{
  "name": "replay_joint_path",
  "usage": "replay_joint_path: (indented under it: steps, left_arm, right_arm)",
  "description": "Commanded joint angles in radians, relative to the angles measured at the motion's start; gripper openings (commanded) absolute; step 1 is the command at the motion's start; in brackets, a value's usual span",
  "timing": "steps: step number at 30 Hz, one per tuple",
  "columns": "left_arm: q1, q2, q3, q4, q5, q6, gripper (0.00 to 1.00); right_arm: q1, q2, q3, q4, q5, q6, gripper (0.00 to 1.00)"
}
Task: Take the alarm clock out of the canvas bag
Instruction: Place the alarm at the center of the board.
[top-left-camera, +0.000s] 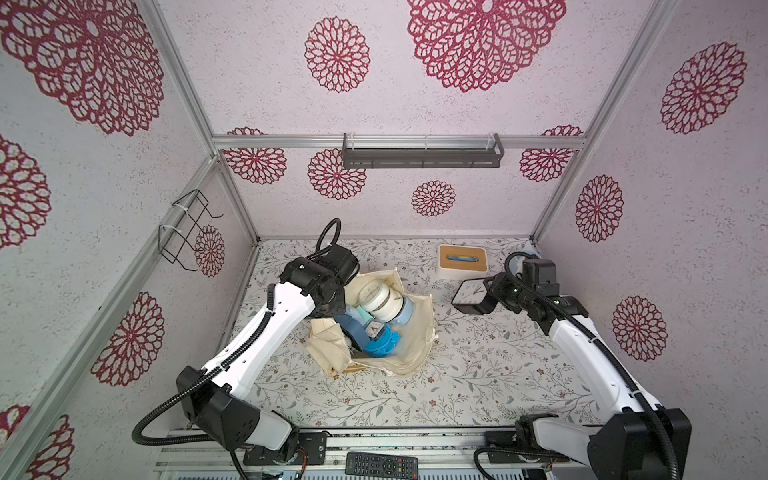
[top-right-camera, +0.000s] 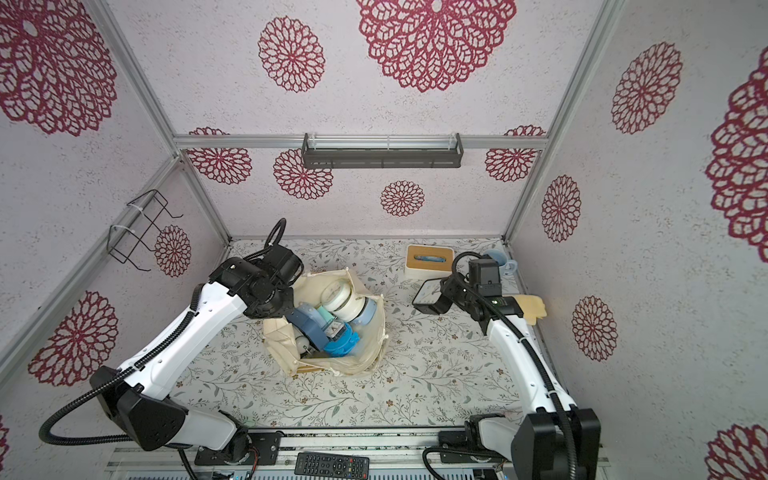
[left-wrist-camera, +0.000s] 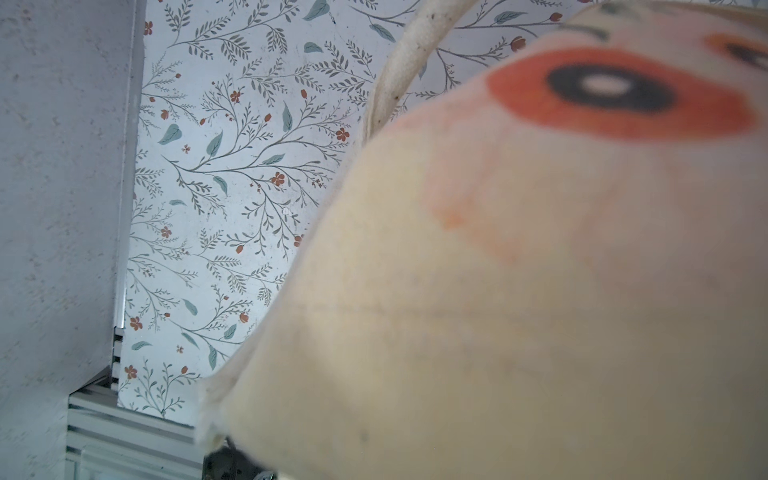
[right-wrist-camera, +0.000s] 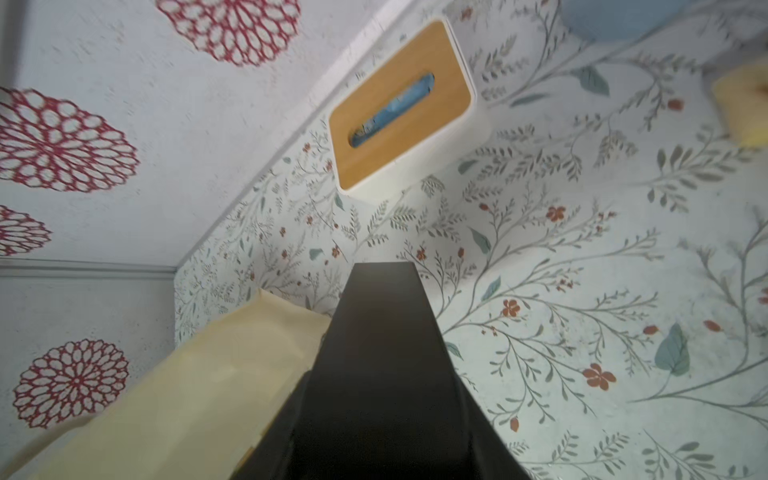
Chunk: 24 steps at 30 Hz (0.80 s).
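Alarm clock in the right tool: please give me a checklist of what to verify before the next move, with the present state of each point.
1. The alarm clock is outside the canvas bag: ok.
2. The right tool is shut on the clock: ok.
3. Clock resting on the table: cannot tell.
4. Clock apart from the tissue box: ok.
5. Grip of the left tool on the bag rim: cannot tell, hidden.

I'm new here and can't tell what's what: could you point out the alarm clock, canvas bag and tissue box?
alarm clock (top-left-camera: 469, 293): in a top view, white dial.
canvas bag (top-left-camera: 419, 332): in a top view, inner wall.
tissue box (right-wrist-camera: 380, 93): right wrist view, wooden lid.
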Motion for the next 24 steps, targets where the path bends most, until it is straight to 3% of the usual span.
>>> replay_joint_path:
  steps: [1, 18, 24]
  left_arm:
    - [-0.014, -0.035, -0.011, 0.069, 0.028, 0.016, 0.0]
    - [-0.084, 0.011, 0.029, 0.083, 0.049, 0.006, 0.0]
    - [-0.118, 0.022, 0.03, 0.078, 0.048, -0.005, 0.0]
  right_arm:
    - [-0.032, -0.013, -0.02, 0.216, -0.13, 0.041, 0.15]
    - [-0.084, 0.254, -0.074, 0.447, -0.296, 0.073, 0.25]
    - [-0.099, 0.314, -0.053, 0.42, -0.289, 0.035, 0.4]
